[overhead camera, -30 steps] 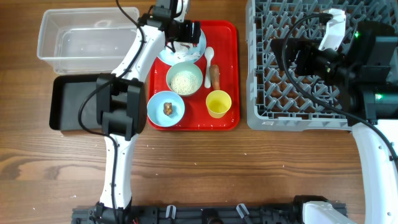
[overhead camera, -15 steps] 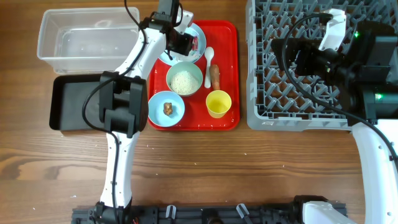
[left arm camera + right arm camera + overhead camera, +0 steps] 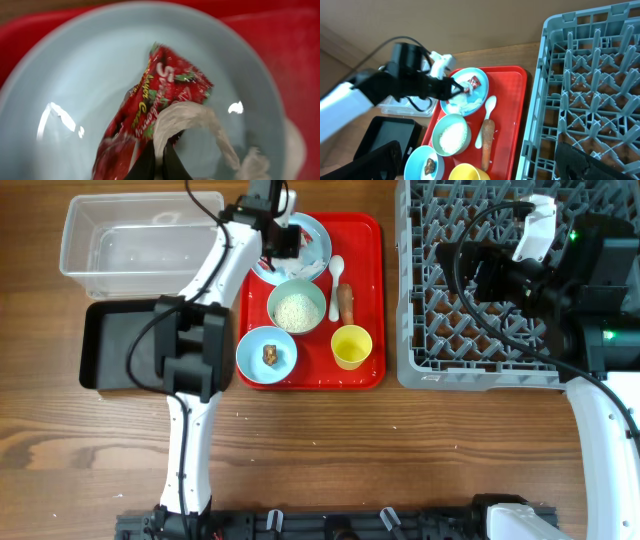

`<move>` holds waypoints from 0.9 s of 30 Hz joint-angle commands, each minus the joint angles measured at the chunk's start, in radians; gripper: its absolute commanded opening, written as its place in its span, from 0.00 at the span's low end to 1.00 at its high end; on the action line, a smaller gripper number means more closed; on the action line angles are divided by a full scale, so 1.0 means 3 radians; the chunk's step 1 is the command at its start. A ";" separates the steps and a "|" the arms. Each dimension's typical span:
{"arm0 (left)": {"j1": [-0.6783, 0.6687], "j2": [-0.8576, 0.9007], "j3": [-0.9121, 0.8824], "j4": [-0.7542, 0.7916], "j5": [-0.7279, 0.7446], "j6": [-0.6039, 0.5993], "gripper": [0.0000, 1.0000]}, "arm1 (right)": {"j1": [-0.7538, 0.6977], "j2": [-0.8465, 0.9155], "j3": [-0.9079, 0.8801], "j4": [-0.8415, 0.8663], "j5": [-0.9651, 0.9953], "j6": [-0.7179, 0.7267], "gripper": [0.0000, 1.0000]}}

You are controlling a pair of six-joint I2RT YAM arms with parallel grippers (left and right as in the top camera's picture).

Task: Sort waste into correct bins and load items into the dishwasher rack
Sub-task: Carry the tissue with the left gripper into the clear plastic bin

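In the left wrist view the crumpled red-and-white wrapper [image 3: 162, 100] lies on the light-blue plate [image 3: 75, 90]. My left gripper [image 3: 157, 162] is shut on a white crumpled tissue, which trails off to the right. From overhead, the left gripper [image 3: 285, 242] is over the plate [image 3: 318, 242] at the red tray's back. My right gripper [image 3: 475, 147] is open, empty, above the rack [image 3: 480, 330]. On the tray sit a rice bowl [image 3: 297, 308], a blue bowl [image 3: 252, 348] holding a brown chunk [image 3: 269, 354], a yellow cup [image 3: 351, 346], a spoon [image 3: 338, 270] and a carrot stick [image 3: 346, 304].
The clear tub [image 3: 130, 245] stands at the back left with the black tray [image 3: 115, 345] just in front of it. The red serving tray [image 3: 370, 240] lies between them and the rack. My left arm crosses over the black tray's right side.
My left gripper has closed from open onto the white tissue and shifted slightly left over the plate. The right arm has not moved.
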 commanded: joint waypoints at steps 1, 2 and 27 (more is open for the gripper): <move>0.0060 -0.0632 0.0052 -0.0003 -0.0090 -0.0354 0.04 | 0.0024 0.0031 0.0018 -0.0005 0.0028 -0.0042 1.00; 0.0060 -0.0735 0.0052 -0.0011 -0.0092 -0.0354 0.04 | 0.0024 0.0031 0.0018 -0.0008 0.0028 -0.0042 1.00; 0.0944 -0.0722 0.0022 -0.0418 -0.0586 -0.0556 1.00 | 0.0024 0.0029 0.0018 -0.0057 0.0027 -0.0042 1.00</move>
